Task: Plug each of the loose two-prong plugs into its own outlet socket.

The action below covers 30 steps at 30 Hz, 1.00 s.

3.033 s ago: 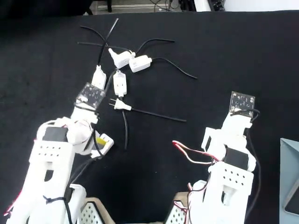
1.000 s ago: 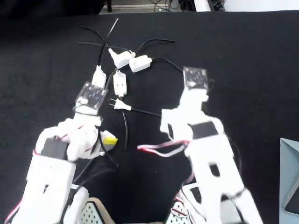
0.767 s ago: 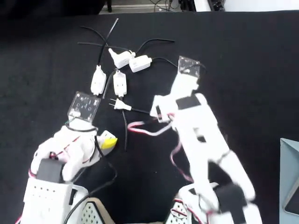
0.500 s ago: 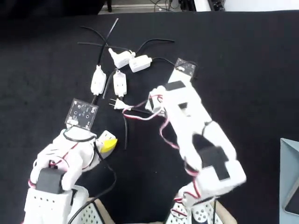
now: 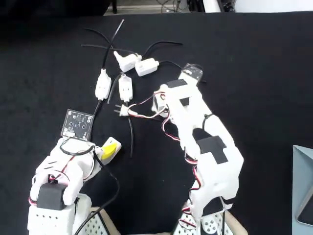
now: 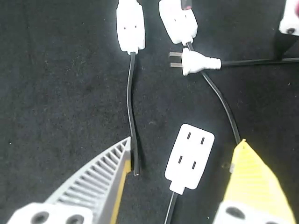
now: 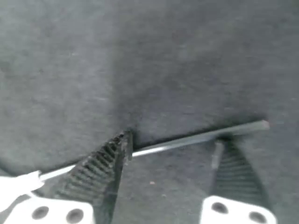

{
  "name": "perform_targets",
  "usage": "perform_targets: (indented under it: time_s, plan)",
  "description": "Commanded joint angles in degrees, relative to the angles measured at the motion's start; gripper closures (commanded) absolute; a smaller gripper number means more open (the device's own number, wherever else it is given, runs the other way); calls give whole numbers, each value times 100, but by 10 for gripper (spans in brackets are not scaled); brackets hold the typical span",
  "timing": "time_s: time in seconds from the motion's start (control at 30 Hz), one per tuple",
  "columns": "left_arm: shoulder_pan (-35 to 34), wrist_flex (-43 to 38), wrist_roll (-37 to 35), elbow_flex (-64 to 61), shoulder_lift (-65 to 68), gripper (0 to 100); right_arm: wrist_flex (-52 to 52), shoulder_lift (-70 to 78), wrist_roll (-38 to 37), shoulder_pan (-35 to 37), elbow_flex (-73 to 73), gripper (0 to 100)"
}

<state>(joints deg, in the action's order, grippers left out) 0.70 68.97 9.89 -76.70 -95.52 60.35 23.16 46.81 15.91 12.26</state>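
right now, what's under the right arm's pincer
A thin black cord lies on the black cloth, running between the fingers of the open right pincer. In the high view the right arm covers that stretch of cord.

Seen from above, hidden under the right arm [image 5: 190, 115]: most of the cord of the loose plug [image 5: 124, 111]. Cut by the left wrist view's edge: a socket [image 6: 129, 23], a second socket [image 6: 177, 16], a white piece [image 6: 290, 22], impossible to identify. Blurred in the right wrist view: a thin cord [image 7: 196, 137], a white shape [image 7: 14, 186] at the edge, unclear what.
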Motion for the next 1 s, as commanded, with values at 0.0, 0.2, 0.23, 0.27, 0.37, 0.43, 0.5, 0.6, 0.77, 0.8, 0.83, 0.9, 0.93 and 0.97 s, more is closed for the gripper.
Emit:
perform_targets:
  time_s: [0.0,0.2,0.23,0.27,0.37,0.43,0.5,0.6,0.77,0.8,0.83,0.9,0.93,0.97]
  plan:
    - [-57,0,-18,31,-88,668,-26,84,-325,-334,-251,979]
    - [-57,-9,-18,-57,-88,668,114,-224,-835,-765,-215,986]
    - [-57,-9,-18,-57,-88,668,132,-382,-967,-844,-171,986]
    - [-57,-9,-18,-57,-88,668,167,-585,-1108,-897,-119,986]
    - [-57,-9,-18,-57,-88,668,114,-1279,-1758,-1073,145,986]
    - [-57,-9,-18,-66,-88,668,-79,-1710,-2391,-1222,338,986]
    - [-57,-9,-18,-66,-88,668,-281,-2044,-3226,-1354,497,987]
    - [-66,-26,-18,-145,-97,668,-369,-2273,-4870,-1495,585,987]
    - [-66,-79,-18,-154,-97,668,-580,-2097,-7745,-1609,462,987]
    - [-66,-79,-18,-154,-97,668,-642,-2026,-8229,-1609,462,987]
    - [-66,-79,-18,-163,-97,668,-730,-1956,-8615,-1600,426,987]
    - [-66,-88,-18,-215,-97,668,-862,-1789,-9160,-1591,268,987]
    - [-66,-88,-18,-224,-97,668,-879,-1701,-9345,-1600,110,987]
    - [-66,-88,-18,-242,-97,668,-870,-1631,-9512,-1618,-66,987]
